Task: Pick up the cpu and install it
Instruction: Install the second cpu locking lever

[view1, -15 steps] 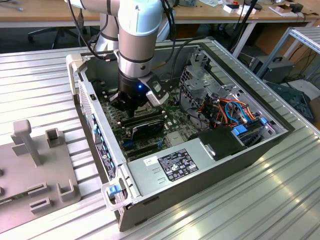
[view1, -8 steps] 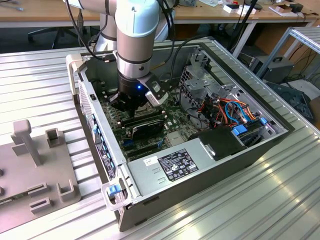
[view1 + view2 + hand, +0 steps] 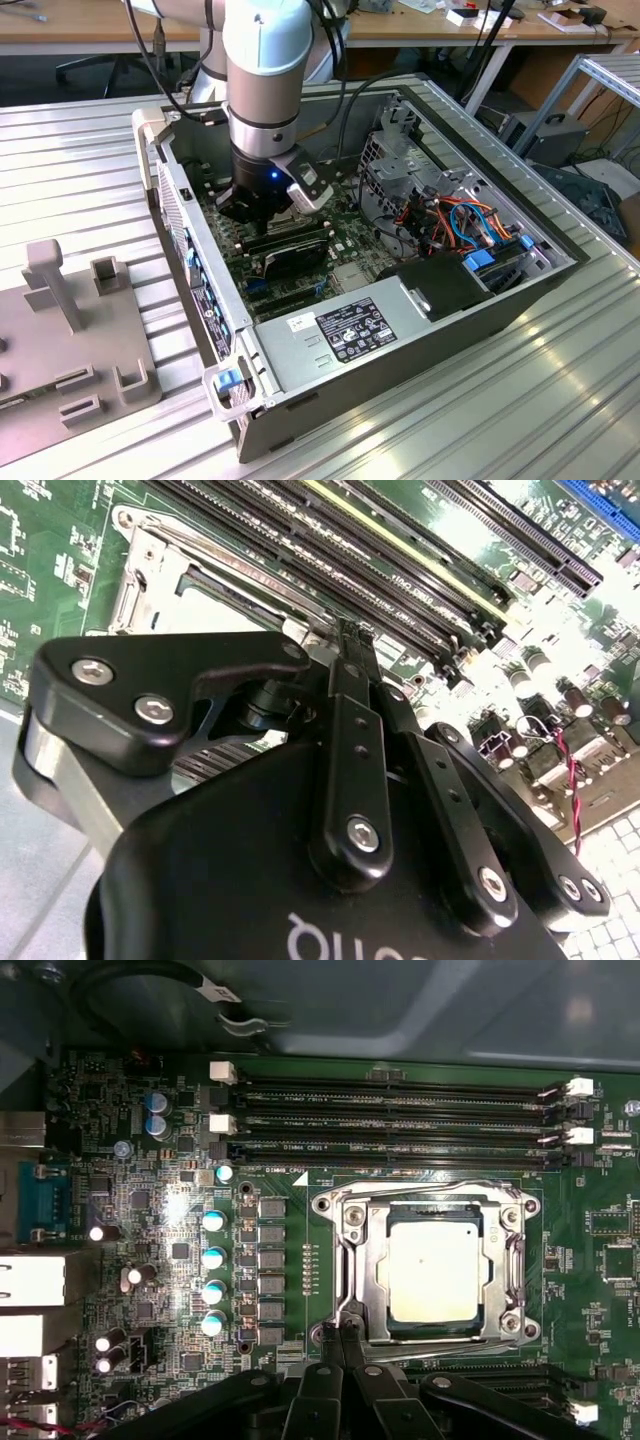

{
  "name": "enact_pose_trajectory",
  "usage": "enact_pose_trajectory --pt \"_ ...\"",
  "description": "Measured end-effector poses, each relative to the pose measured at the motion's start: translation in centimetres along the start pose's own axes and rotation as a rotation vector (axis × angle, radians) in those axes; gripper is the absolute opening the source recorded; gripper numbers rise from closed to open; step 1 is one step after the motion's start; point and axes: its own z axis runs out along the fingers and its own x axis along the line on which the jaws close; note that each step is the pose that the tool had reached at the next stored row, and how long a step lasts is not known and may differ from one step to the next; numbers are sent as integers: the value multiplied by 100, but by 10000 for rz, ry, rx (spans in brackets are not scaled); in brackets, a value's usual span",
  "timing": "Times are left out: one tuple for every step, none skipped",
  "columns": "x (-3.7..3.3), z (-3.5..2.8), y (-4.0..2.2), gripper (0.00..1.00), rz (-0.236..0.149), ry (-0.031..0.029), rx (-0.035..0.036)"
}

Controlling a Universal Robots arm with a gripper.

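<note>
Jaws: fingers [image 3: 345, 1345] pressed together, gripping nothing, at the socket [image 3: 432, 1265] frame's edge.
Cpu: the cpu [image 3: 433, 1274] lay flat inside the socket, close to the fingertips.
Board: memory slots [image 3: 400, 1120] ran beside the socket.
Case: the arm [image 3: 262, 90] reached into the case [image 3: 400, 340] on the worktop [image 3: 560, 400].

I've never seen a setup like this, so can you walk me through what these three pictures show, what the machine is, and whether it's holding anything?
The machine is a robot arm reaching down into an open computer case that lies on its side on a ribbed metal table. The exterior view comes from a camera standing off the arm. The two wrist views come from cameras riding near the arm's wrist, looking along its black gripper at the green motherboard. In the first wrist view, the cpu, a silver-grey square, sits inside the socket's metal frame. The gripper's fingertips are pressed together at the frame's edge, beside the cpu, holding nothing. Long black memory slots run just beyond the socket.
</note>
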Motion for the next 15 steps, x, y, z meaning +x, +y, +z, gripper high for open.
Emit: enact_pose_trajectory --pt "6 0 0 11 -1 -14 0" --pt "7 0 0 11 -1 -16 -1" --pt "7 0 0 11 -2 -17 -1" --pt "9 0 0 11 -2 -22 -2" --pt "16 -1 0 11 -1 -29 -1" --pt "22 -2 0 11 -3 -36 -1" --pt "28 -2 0 11 -3 -43 -1" --pt "34 -3 0 11 -2 -48 -1" --pt "36 -3 0 11 -3 -50 -2" --pt "38 -1 0 11 -4 -53 -2" --pt "40 2 0 11 -3 -60 -1" --pt "44 6 0 11 -3 -72 -2" --pt "46 10 2 11 -3 -82 -6" --pt "47 17 6 11 -4 -98 -15" --pt "50 21 9 11 -3 -116 -24"
